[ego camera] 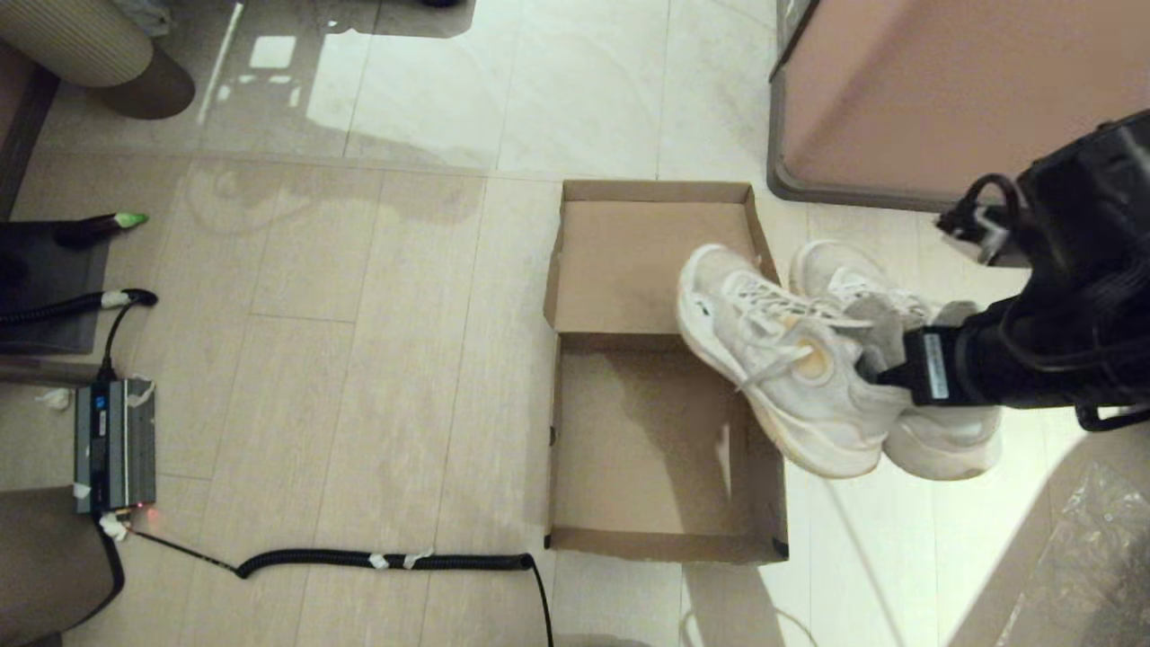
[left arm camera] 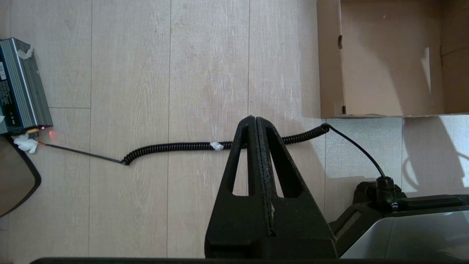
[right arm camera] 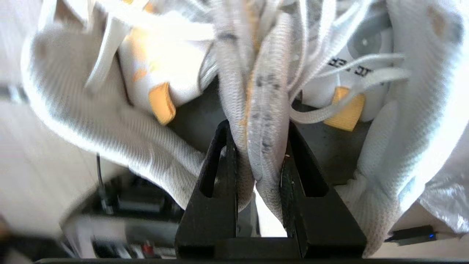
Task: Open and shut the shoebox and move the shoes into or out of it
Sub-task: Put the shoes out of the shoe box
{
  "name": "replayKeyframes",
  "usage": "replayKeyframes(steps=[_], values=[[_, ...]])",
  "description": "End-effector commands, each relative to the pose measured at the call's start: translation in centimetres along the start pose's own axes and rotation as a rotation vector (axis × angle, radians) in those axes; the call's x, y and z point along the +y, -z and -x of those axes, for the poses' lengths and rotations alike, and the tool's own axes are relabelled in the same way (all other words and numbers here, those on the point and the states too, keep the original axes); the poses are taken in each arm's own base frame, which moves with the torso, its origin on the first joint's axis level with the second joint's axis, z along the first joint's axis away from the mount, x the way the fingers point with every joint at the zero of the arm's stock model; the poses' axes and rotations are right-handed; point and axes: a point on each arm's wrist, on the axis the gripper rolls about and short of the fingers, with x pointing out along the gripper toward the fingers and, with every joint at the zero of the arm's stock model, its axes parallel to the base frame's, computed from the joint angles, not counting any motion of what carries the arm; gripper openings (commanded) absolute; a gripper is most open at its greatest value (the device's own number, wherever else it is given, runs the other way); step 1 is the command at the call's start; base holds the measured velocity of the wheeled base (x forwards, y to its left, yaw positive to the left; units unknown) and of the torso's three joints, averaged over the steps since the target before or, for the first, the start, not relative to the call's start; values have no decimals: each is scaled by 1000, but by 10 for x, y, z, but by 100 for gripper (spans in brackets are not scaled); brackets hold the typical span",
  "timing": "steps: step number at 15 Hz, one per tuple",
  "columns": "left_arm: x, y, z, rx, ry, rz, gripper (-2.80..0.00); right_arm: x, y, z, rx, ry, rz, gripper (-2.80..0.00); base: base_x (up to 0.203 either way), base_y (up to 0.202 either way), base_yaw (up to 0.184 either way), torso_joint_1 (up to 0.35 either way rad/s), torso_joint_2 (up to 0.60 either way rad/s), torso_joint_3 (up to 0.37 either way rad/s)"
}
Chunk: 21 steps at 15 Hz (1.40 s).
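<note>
- The shoebox [ego camera: 660, 449] lies open on the floor, lid flat back, tray empty.
- Both shoes [ego camera: 800, 359] hang at the box's right wall, toes pointing away from the robot, long axes angled over the lid.
- The right gripper [right arm camera: 258, 161] pinches their inner collars together; a thin grip, one shoe may slip.
- The left gripper [left arm camera: 256, 124], jaws pressed together, sits near the box's front-left corner.

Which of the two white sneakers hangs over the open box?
The left-hand sneaker of the pair in the right gripper: its toe overlaps the shoebox, while the other sneaker hangs over bare floor.
</note>
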Motion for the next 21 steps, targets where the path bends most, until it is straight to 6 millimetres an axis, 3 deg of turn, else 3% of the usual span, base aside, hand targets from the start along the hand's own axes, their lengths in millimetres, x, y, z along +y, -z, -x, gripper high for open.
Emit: replayKeyframes(steps=[1, 4, 9, 17, 19, 21], values=[[0, 0, 0, 1, 0, 0, -280, -28, -20, 17, -80, 47, -93, -280, 0, 0, 0, 0, 0, 0], [0, 0, 0, 1, 0, 0, -280, -65, -41, -4, -76, 137, -181, -280, 0, 0, 0, 0, 0, 0], [0, 0, 0, 1, 0, 0, -280, -123, -67, -75, -32, 267, -272, -280, 0, 0, 0, 0, 0, 0], [0, 0, 0, 1, 0, 0, -280, -172, -73, -246, -47, 298, -300, -280, 0, 0, 0, 0, 0, 0], [0, 0, 0, 1, 0, 0, -280, -179, -80, -268, -89, 287, -295, -280, 0, 0, 0, 0, 0, 0], [0, 0, 0, 1, 0, 0, -280, -183, -81, -266, -90, 287, -281, -280, 0, 0, 0, 0, 0, 0]])
